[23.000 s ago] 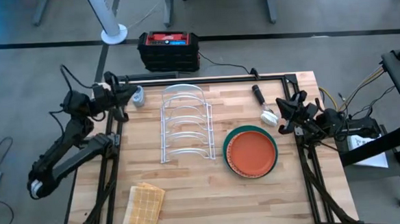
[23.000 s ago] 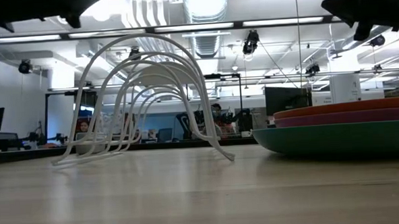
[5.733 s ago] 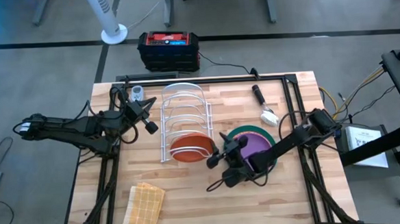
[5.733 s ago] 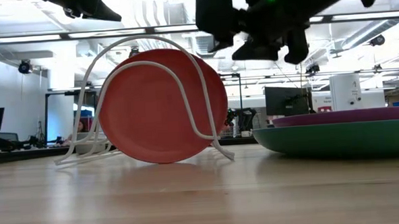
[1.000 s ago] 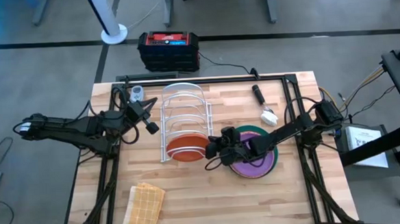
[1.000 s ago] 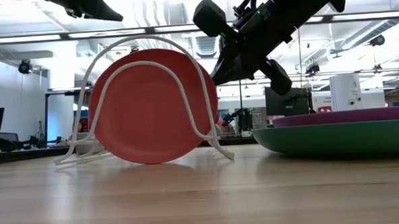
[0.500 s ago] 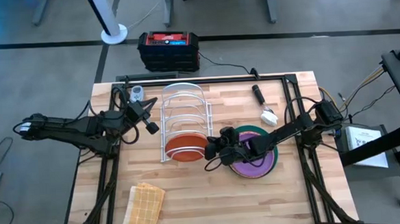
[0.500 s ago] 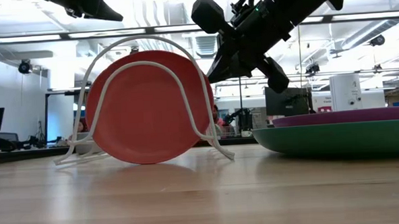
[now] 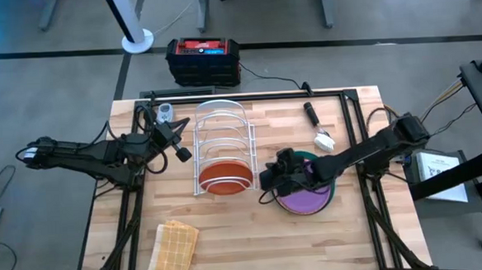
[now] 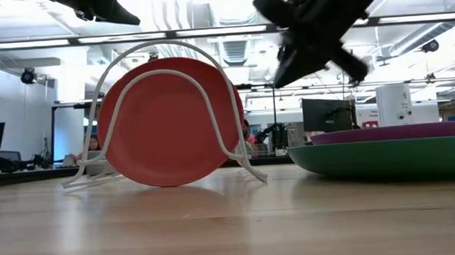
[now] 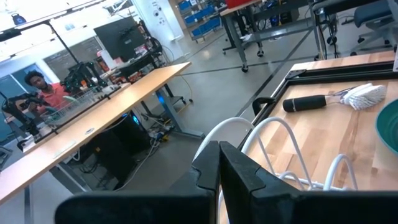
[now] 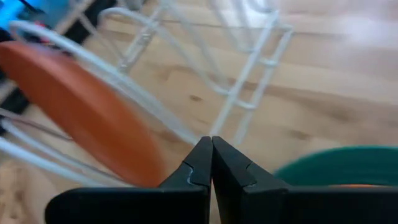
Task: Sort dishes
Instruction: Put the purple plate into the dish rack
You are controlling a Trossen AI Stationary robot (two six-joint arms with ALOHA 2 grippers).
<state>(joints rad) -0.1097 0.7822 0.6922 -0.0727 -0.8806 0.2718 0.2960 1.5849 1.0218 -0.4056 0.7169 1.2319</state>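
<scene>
The plain orange plate (image 9: 225,175) stood on edge in the nearest slot of the white wire rack (image 9: 222,144), leaning slightly. To its right the purple plate (image 9: 304,197) lay on top of the larger teal-green plate (image 9: 323,165), flat on the wooden table (image 9: 255,250). The right gripper (image 9: 267,181) hung above the gap between rack and stack, its fingers pressed together and holding nothing. The left gripper (image 9: 181,152) waited beside the rack's left side, fingers likewise pressed together and empty. A dish brush (image 9: 317,128) lay near the far right corner, and a tan woven cloth (image 9: 173,248) near the front left.
</scene>
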